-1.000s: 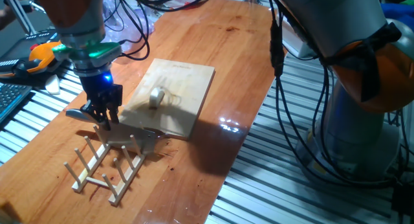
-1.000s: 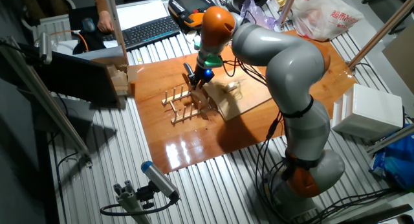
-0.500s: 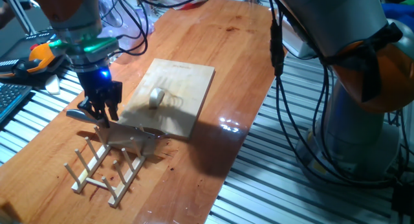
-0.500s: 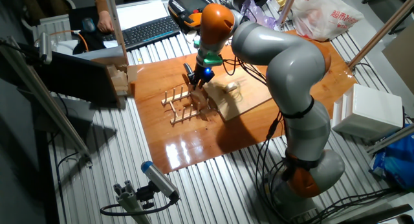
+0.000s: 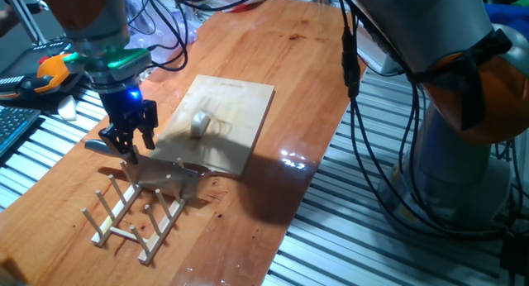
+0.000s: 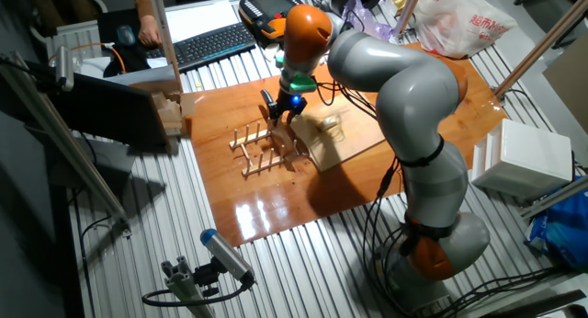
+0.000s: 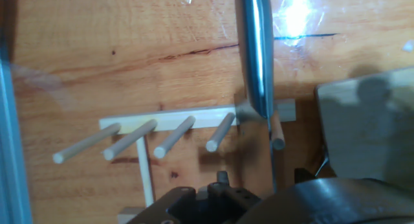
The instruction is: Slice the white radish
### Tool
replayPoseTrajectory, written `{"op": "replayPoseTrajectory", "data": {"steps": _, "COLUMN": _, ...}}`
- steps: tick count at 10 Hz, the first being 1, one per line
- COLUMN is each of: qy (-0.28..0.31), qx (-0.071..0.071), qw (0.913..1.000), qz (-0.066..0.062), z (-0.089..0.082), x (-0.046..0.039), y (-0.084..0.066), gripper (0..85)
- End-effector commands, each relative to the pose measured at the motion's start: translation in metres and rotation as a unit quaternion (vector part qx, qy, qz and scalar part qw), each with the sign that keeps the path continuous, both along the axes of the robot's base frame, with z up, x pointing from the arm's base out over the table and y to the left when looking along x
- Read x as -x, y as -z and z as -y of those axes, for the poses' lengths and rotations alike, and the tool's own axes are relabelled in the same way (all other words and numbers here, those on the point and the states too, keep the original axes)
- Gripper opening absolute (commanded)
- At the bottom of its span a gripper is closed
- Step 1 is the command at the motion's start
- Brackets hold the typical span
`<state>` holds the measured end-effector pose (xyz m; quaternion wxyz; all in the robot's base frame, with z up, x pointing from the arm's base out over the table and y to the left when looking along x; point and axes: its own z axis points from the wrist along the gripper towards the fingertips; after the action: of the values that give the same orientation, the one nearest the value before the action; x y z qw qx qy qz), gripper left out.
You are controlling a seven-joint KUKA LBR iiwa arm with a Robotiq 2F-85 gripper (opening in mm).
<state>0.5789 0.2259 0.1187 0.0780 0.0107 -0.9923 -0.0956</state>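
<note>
The white radish [image 5: 200, 123] is a small pale chunk lying on the wooden board [image 5: 240, 104], also seen as a radish [image 6: 327, 124] in the other fixed view. My gripper [image 5: 128, 144] hangs left of the board, above the peg rack [image 5: 132, 213], part open at the light grey handle of a knife [image 5: 168, 172]. The grey blade points toward the board's near corner, between the rack's pegs. In the hand view the knife [image 7: 255, 52] runs straight up the frame over the rack [image 7: 169, 134]. The radish is out of the hand view.
The board's corner [image 7: 369, 133] shows at the right of the hand view. An orange pendant [image 5: 50, 71] and a keyboard [image 6: 207, 44] lie beyond the table's far left edge. The arm's cables [image 5: 355, 79] hang right of the wooden table [image 5: 306, 63].
The gripper has barely moved. The blade still stands between the rack pegs. The radish and board have not moved.
</note>
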Motion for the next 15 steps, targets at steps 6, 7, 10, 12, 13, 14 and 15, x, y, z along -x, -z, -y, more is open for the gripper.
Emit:
{"op": "replayPoseTrajectory", "data": {"steps": 6, "qy": 0.002, "qx": -0.009, "qw": 0.9999, "qz": 0.009, "z": -0.005, "x": 0.0070, "y": 0.029, "gripper": 34.0}}
{"op": "replayPoseTrajectory", "data": {"steps": 7, "qy": 0.002, "qx": -0.009, "qw": 0.9999, "qz": 0.013, "z": -0.006, "x": 0.0091, "y": 0.034, "gripper": 34.0}}
{"op": "replayPoseTrajectory", "data": {"steps": 10, "qy": 0.000, "qx": -0.012, "qw": 0.9998, "qz": 0.017, "z": -0.005, "x": 0.0118, "y": 0.039, "gripper": 34.0}}
{"op": "replayPoseTrajectory", "data": {"steps": 12, "qy": -0.002, "qx": -0.012, "qw": 0.9998, "qz": 0.018, "z": -0.003, "x": 0.0109, "y": 0.044, "gripper": 34.0}}
{"op": "replayPoseTrajectory", "data": {"steps": 13, "qy": -0.004, "qx": -0.014, "qw": 0.9997, "qz": 0.019, "z": -0.002, "x": 0.0101, "y": 0.046, "gripper": 34.0}}
{"op": "replayPoseTrajectory", "data": {"steps": 14, "qy": -0.009, "qx": -0.017, "qw": 0.9996, "qz": 0.019, "z": -0.002, "x": 0.0094, "y": 0.047, "gripper": 34.0}}
{"op": "replayPoseTrajectory", "data": {"steps": 15, "qy": -0.011, "qx": -0.023, "qw": 0.9995, "qz": 0.018, "z": -0.002, "x": 0.0091, "y": 0.047, "gripper": 17.0}}
